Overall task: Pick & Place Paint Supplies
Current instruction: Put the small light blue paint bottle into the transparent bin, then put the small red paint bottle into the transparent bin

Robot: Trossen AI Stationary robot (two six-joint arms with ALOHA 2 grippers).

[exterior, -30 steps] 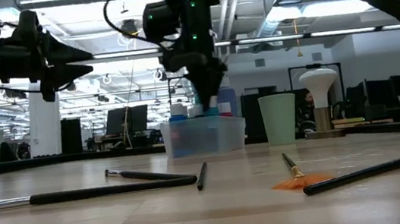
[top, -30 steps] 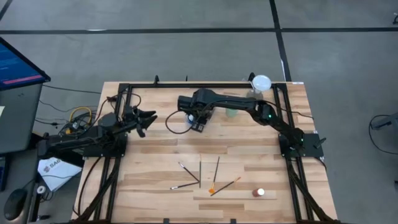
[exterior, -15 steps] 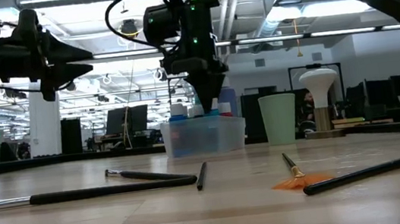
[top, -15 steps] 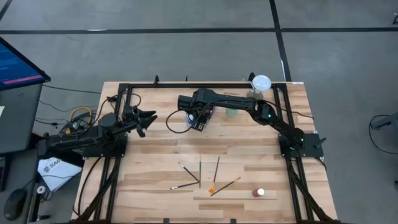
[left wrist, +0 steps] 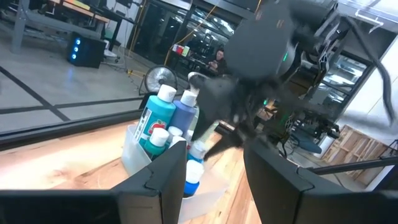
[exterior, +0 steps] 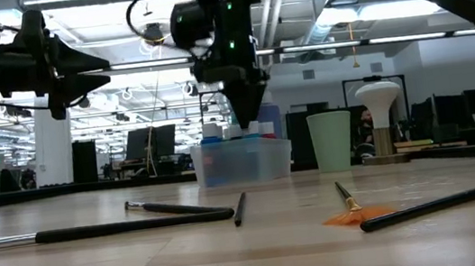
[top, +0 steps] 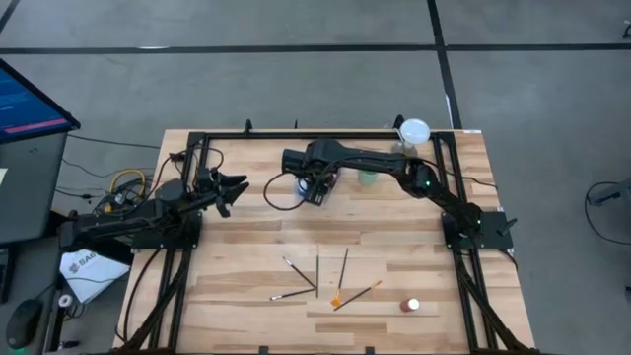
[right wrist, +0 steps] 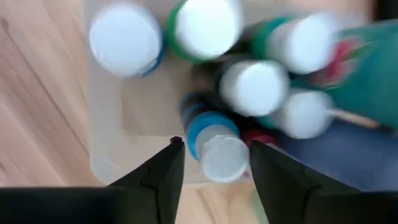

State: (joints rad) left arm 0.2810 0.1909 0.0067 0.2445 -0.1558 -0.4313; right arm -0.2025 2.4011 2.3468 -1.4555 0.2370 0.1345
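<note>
Right wrist view: bottle [right wrist: 214, 146], light, rigid, slick; take below cap. My right gripper [right wrist: 211, 158] apart, unclamped.

Both grippers [top: 317, 190] [top: 237, 189] open, aloft

Two dark fingers [left wrist: 155, 180] of the left gripper [left wrist: 211, 177] frame the bottom of the scene, a gap between them. Beyond them, on the wooden table [left wrist: 56, 162], stands a clear plastic tray [left wrist: 134, 152] holding white-capped paint bottles: a tall teal bottle [left wrist: 155, 121], a blue bottle [left wrist: 185, 115] beside it, smaller ones in front. The right gripper [left wrist: 214, 134], blurred, reaches down into the tray from a dark arm [left wrist: 267, 43].
</note>
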